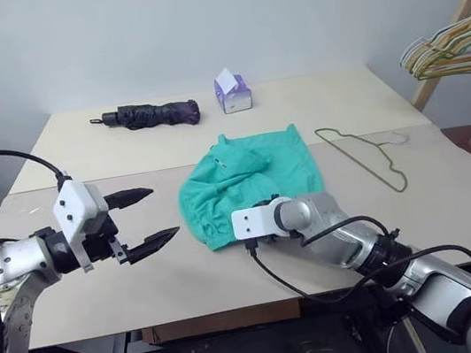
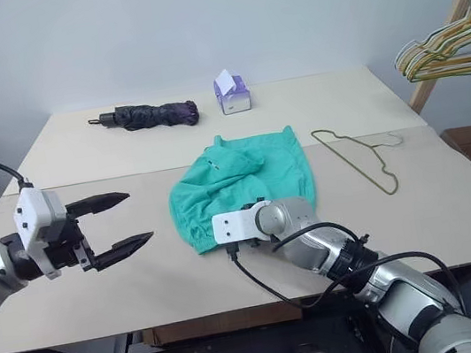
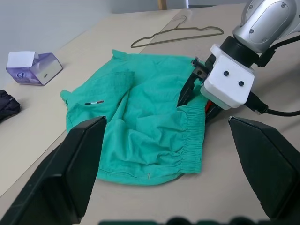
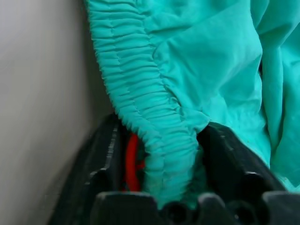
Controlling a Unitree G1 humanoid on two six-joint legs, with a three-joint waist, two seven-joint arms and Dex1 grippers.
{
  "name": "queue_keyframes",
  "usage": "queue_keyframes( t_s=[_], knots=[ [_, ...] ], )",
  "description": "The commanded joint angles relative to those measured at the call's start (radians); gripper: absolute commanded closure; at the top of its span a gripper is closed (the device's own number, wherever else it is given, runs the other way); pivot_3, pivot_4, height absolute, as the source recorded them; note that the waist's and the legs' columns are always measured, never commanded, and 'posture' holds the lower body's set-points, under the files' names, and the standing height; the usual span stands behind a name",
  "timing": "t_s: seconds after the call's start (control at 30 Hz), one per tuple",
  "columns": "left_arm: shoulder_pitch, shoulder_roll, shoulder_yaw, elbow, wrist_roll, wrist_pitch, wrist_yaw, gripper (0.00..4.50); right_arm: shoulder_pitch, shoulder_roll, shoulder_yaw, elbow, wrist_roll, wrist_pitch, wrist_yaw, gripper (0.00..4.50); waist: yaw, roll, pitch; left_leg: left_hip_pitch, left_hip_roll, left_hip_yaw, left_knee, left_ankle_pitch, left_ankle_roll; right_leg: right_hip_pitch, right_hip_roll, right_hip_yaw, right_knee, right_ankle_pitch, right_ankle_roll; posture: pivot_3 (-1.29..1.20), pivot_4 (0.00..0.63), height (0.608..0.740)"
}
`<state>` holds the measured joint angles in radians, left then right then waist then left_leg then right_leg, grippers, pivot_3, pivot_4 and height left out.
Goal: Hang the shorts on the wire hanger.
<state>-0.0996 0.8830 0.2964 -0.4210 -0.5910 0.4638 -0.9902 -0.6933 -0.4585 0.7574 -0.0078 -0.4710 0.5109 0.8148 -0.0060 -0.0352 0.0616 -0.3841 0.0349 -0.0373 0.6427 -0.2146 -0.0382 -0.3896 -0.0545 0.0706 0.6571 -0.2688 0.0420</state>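
shorts (image 4: 187, 61): soft matt teal cloth, gathered waistband bunching between the right gripper's (image 4: 164, 154) matt black plastic jaws
cord (image 4: 131, 159): glossy orange-red, lying inside those jaws
hanger (image 1: 366, 151): thin olive-gold metal wire
table (image 1: 454, 196): showing smooth matt beige

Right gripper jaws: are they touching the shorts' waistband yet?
Touching. In the right wrist view the gathered waistband of the shorts sits between the right gripper jaws as they close, fabric touching the black fingers.
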Motion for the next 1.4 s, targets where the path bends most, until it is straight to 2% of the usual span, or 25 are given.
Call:
queue_keyframes(
  t_s=[0.03, 0.13, 0.17, 0.3, 0.4, 0.53, 0.67, 0.7, 0.77, 0.83, 0.97, 1.0, 1.1, 1.17, 1.23, 1.3, 1.4],
  knots=[
    [-0.021, -0.001, 0.006, -0.009, 0.002, -0.019, 0.008, 0.00, -0.027, -0.071, -0.060, -0.003, 0.005, -0.181, 0.013, 3.28, 0.000, 0.000, 0.000, 0.000, 0.000, 0.000, 0.000, 0.000, 0.000, 0.000, 0.000, 0.000, 0.000, 0.000, 0.000, 0.06, 0.008, 0.740],
    [-0.025, -0.002, 0.004, -0.005, 0.003, -0.021, 0.006, 0.00, -0.049, -0.136, -0.087, 0.025, 0.030, -0.342, 0.048, 4.31, -0.004, 0.000, 0.000, 0.000, 0.000, 0.000, 0.000, 0.000, 0.000, 0.000, 0.000, 0.000, 0.000, 0.000, 0.000, 0.06, 0.008, 0.740],
    [-0.029, -0.003, 0.001, -0.002, 0.004, -0.023, 0.006, 0.00, -0.064, -0.159, -0.100, 0.042, 0.040, -0.401, 0.063, 4.48, -0.007, 0.000, 0.000, 0.000, 0.000, 0.000, 0.000, 0.000, 0.000, 0.000, 0.000, 0.000, 0.000, 0.000, 0.000, 0.05, 0.007, 0.740],
    [-0.050, -0.008, -0.017, 0.013, 0.009, -0.029, -0.001, 0.00, -0.191, -0.254, -0.110, 0.239, 0.065, -0.855, 0.073, 4.48, -0.015, 0.000, 0.000, 0.001, 0.000, 0.000, 0.000, 0.000, 0.000, 0.000, 0.000, 0.000, 0.000, 0.000, 0.000, 0.04, 0.004, 0.740],
    [-0.064, -0.011, -0.032, 0.021, 0.013, -0.034, -0.007, 0.00, -0.280, -0.307, -0.105, 0.388, 0.071, -1.111, 0.112, 4.48, -0.024, 0.000, 0.000, 0.001, 0.000, 0.000, 0.000, 0.000, 0.000, 0.000, 0.000, 0.000, 0.000, 0.000, 0.000, 0.04, 0.004, 0.740],
    [-0.086, -0.016, -0.052, 0.036, 0.019, -0.037, -0.014, 0.00, -0.353, -0.346, -0.085, 0.565, 0.004, -1.320, 0.116, 4.48, -0.033, 0.000, 0.000, 0.001, 0.000, 0.000, 0.000, 0.000, 0.000, 0.001, 0.000, 0.000, -0.001, 0.000, 0.000, 0.02, 0.002, 0.740],
    [-0.103, -0.018, -0.071, 0.046, 0.020, -0.040, -0.027, 0.00, -0.360, -0.376, -0.083, 0.654, -0.076, -1.398, 0.107, 4.48, -0.041, 0.000, 0.000, 0.001, 0.000, 0.000, 0.000, 0.000, 0.000, 0.001, -0.001, 0.000, 0.000, 0.000, -0.001, 0.00, 0.002, 0.740],
    [-0.108, -0.019, -0.077, 0.049, 0.021, -0.042, -0.031, 0.00, -0.347, -0.388, -0.089, 0.660, -0.108, -1.388, 0.087, 4.21, -0.042, 0.000, 0.000, 0.001, 0.000, 0.000, 0.000, 0.000, 0.000, 0.001, -0.001, 0.001, 0.000, 0.000, -0.001, 0.00, 0.002, 0.740],
    [-0.120, -0.022, -0.089, 0.058, 0.024, -0.044, -0.038, 0.00, -0.300, -0.408, -0.120, 0.637, -0.152, -1.302, 0.051, 3.62, -0.044, 0.000, 0.000, 0.001, 0.000, 0.000, 0.000, 0.000, 0.000, 0.000, -0.001, 0.001, 0.001, 0.000, -0.001, -0.01, 0.003, 0.740],
    [-0.128, -0.022, -0.096, 0.065, 0.026, -0.047, -0.046, 0.00, -0.246, -0.426, -0.159, 0.584, -0.133, -1.225, 0.063, 2.90, -0.046, 0.000, 0.000, 0.001, 0.000, 0.000, 0.000, 0.000, 0.000, 0.001, -0.001, 0.001, 0.001, 0.000, -0.001, -0.01, 0.003, 0.740],
    [-0.147, -0.028, -0.117, 0.078, 0.030, -0.052, -0.061, 0.00, -0.068, -0.481, -0.286, 0.365, 0.002, -1.047, 0.145, 1.50, -0.048, 0.001, 0.000, 0.001, 0.000, 0.000, 0.000, 0.000, 0.000, 0.000, -0.001, 0.001, 0.001, 0.000, -0.001, -0.03, 0.003, 0.740],
    [-0.151, -0.029, -0.122, 0.082, 0.034, -0.057, -0.065, 0.00, -0.012, -0.497, -0.323, 0.291, 0.041, -0.992, 0.164, 1.03, -0.049, 0.001, 0.000, 0.001, 0.000, 0.000, 0.000, 0.000, 0.000, 0.001, -0.001, 0.001, 0.001, 0.000, -0.001, -0.04, 0.004, 0.740],
    [-0.167, -0.029, -0.128, 0.112, 0.050, -0.077, -0.079, 0.00, 0.162, -0.545, -0.448, 0.038, 0.198, -0.789, 0.238, 0.03, -0.052, 0.001, 0.000, 0.001, 0.000, 0.000, 0.000, 0.000, 0.000, 0.001, -0.001, 0.001, 0.001, 0.000, -0.001, -0.04, 0.003, 0.740],
    [-0.178, -0.024, -0.132, 0.144, 0.069, -0.104, -0.092, 0.00, 0.264, -0.531, -0.534, -0.170, 0.265, -0.553, 0.255, 0.03, -0.052, 0.001, 0.000, 0.001, 0.000, 0.000, 0.000, 0.000, 0.000, 0.001, -0.001, 0.001, 0.002, 0.000, -0.001, -0.05, 0.001, 0.740],
    [-0.187, -0.025, -0.137, 0.167, 0.081, -0.122, -0.100, 0.00, 0.331, -0.484, -0.568, -0.360, 0.248, -0.286, 0.250, 0.03, -0.061, 0.001, 0.000, 0.002, 0.000, 0.000, 0.001, 0.000, 0.000, 0.001, 0.000, 0.001, 0.003, 0.000, -0.001, -0.05, 0.000, 0.740],
    [-0.195, -0.027, -0.144, 0.180, 0.091, -0.138, -0.109, 0.00, 0.371, -0.448, -0.544, -0.505, 0.195, -0.058, 0.263, 0.03, -0.066, 0.001, -0.001, 0.002, 0.000, 0.000, 0.001, 0.000, 0.000, 0.001, 0.001, 0.001, 0.003, 0.000, 0.000, -0.06, 0.000, 0.740],
    [-0.205, -0.034, -0.154, 0.190, 0.099, -0.149, -0.108, 0.00, 0.374, -0.379, -0.420, -0.664, 0.112, 0.269, 0.272, 0.03, -0.062, 0.001, -0.001, 0.001, 0.000, -0.001, 0.001, 0.000, 0.000, 0.001, 0.001, 0.001, 0.003, -0.001, 0.001, -0.05, 0.000, 0.740]
  ],
)
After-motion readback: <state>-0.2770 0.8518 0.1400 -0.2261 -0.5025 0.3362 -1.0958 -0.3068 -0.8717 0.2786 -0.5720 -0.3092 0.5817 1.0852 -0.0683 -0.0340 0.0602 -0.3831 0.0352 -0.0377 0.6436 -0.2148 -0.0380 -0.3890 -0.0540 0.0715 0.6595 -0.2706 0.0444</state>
